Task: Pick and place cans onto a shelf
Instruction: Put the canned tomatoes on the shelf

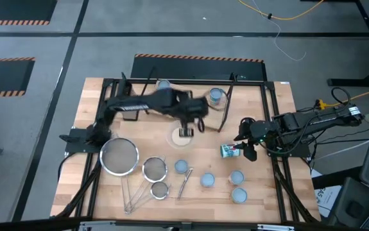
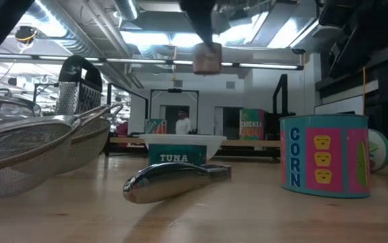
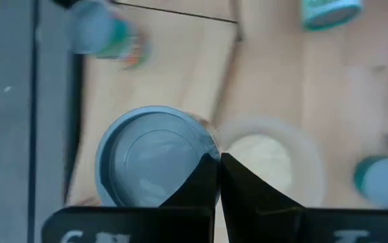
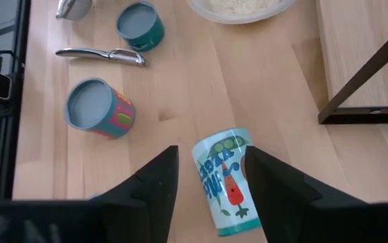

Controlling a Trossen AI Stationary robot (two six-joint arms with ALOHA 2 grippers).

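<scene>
My left gripper [image 1: 184,131] is shut on one can [image 3: 150,165], which has a pale blue top. It holds the can high over the clear bowl of grains [image 3: 264,162]; the low view shows this can [image 2: 207,59] far above the table. The shelf [image 1: 190,86] spans the table's far side on black legs and carries two cans [image 1: 163,85] [image 1: 216,96]. My right gripper [image 4: 210,172] is open at the table's right. Its fingers are well above a can [image 4: 224,182] that lies on its side on the table. My left gripper has the can by the rim of its top [image 3: 204,145], on one side, at the free ends of the shut fingers. The fingers come slanting down from above. The can is lifted clear of the table and hangs over the bowl of grains. The fingers hide the exact spot.
Several more cans [image 1: 208,180] stand near the table's front right, among them a corn can [image 2: 325,155] and a tuna can [image 2: 183,156]. Three steel strainers [image 1: 119,156] lie front left, with a metal utensil [image 1: 184,183] beside them. The shelf's leg [image 4: 369,115] is close to my right gripper.
</scene>
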